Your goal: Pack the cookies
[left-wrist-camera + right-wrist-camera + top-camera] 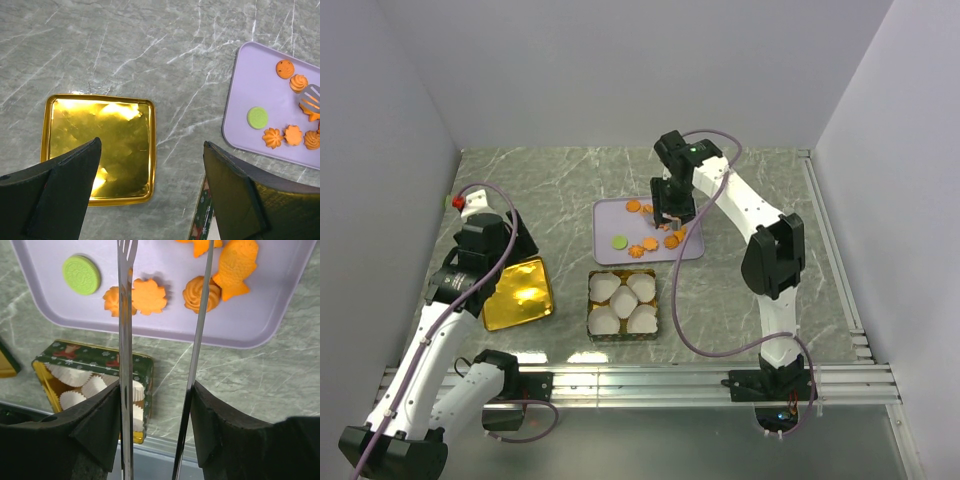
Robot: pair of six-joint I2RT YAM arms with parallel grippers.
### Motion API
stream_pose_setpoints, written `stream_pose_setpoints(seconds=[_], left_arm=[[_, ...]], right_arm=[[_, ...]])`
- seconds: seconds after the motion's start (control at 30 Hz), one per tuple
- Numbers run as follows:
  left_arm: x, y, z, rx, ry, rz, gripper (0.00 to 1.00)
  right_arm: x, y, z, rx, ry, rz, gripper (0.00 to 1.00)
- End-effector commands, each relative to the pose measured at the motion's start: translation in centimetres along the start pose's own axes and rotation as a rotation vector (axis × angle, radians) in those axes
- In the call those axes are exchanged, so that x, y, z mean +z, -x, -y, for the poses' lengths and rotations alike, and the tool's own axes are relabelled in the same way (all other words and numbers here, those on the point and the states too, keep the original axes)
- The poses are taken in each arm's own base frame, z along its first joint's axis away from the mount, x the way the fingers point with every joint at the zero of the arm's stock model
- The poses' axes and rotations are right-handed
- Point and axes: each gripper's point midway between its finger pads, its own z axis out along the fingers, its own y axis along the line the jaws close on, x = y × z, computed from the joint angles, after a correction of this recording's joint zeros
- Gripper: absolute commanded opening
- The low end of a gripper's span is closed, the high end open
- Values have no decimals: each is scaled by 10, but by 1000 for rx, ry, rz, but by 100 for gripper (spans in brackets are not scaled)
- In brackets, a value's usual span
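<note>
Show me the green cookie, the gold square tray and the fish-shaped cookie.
green cookie (81,274), right wrist view, its centre.
gold square tray (110,127), left wrist view, its bare floor.
fish-shaped cookie (235,264), right wrist view, its body.

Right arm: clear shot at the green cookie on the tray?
Probably yes: the green cookie lies uncovered on the purple tray, and the right gripper holds tongs over that tray.
</note>
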Motion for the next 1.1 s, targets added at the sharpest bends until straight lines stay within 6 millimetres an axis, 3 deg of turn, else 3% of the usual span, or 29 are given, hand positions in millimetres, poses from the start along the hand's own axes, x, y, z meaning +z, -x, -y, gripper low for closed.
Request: stream_pose_setpoints(seconds=[0.0, 0.2, 0.47, 0.57, 0.87, 1.07], left_arm=[[-3, 9, -2, -14, 1, 43, 89], [-3, 10, -3, -19, 6, 49, 89], [-3, 10, -4, -20, 11, 48, 89], [-3, 11, -4, -23, 11, 51, 89], [-3, 11, -5, -23, 10, 51, 89], [-2, 11, -5, -23, 10, 49, 88]], right_arm=[[0, 5, 3, -33, -41, 24, 60], [14, 2, 9, -35, -73, -4, 61], [22, 1, 3, -36, -55, -26, 58], [19, -3, 2, -36, -50, -30, 50], [13, -21, 6, -33, -53, -52, 45], [-2, -11, -1, -26, -32, -14, 42]])
